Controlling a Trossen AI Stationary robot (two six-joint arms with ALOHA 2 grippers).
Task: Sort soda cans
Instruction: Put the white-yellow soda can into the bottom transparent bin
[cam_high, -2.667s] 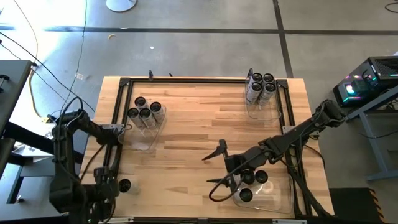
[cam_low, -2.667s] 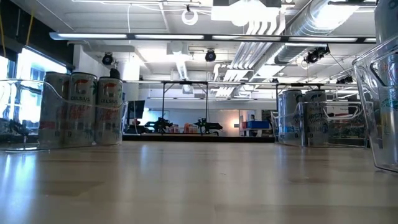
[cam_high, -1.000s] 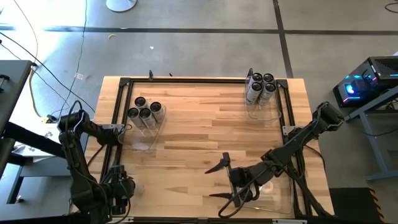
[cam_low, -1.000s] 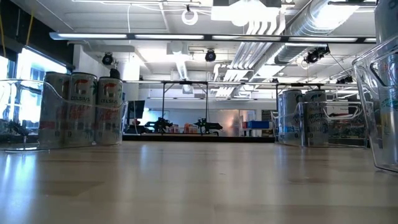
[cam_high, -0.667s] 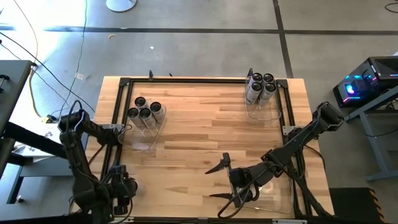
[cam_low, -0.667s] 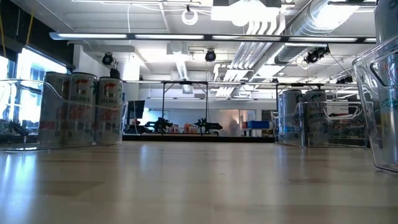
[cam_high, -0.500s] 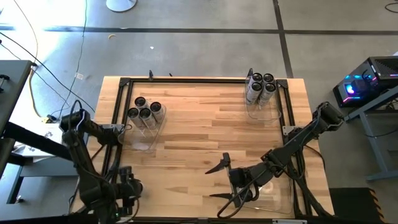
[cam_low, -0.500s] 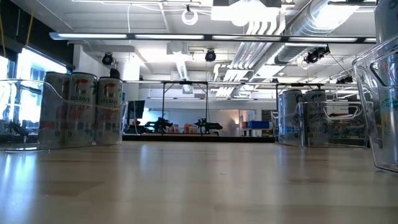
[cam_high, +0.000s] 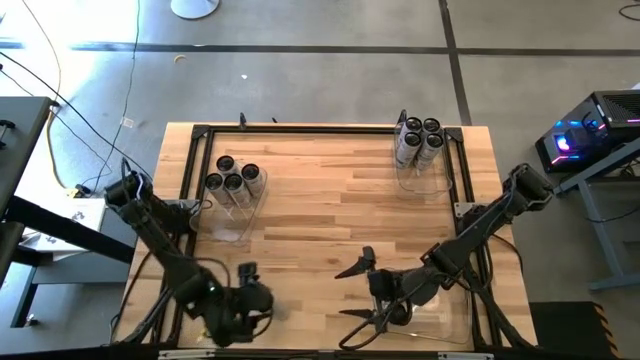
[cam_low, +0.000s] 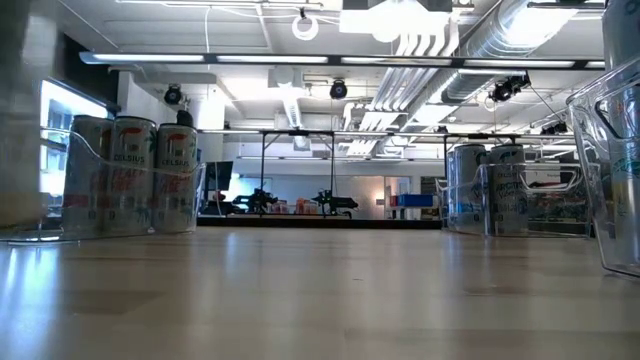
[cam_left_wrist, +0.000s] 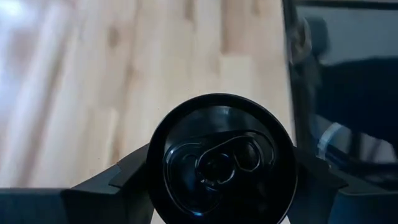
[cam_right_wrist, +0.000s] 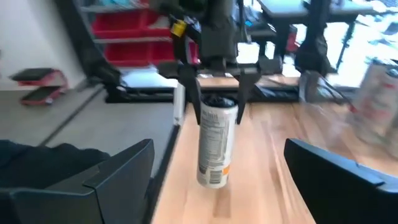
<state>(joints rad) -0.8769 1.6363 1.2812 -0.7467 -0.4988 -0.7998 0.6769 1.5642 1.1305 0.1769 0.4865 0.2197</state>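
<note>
Meanwhile the left tool (cam_high: 247, 300) grips a soda can (cam_left_wrist: 219, 160) near the front edge, the right tool (cam_high: 357, 293) gaping beside a clear bin (cam_high: 445, 315).

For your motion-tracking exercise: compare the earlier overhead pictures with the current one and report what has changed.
The left end effector, shut on a soda can, has swung from the table's near-left corner toward the middle, carrying it. The right end effector stayed open near the front-right bin. The two far groups of cans stayed put.
</note>
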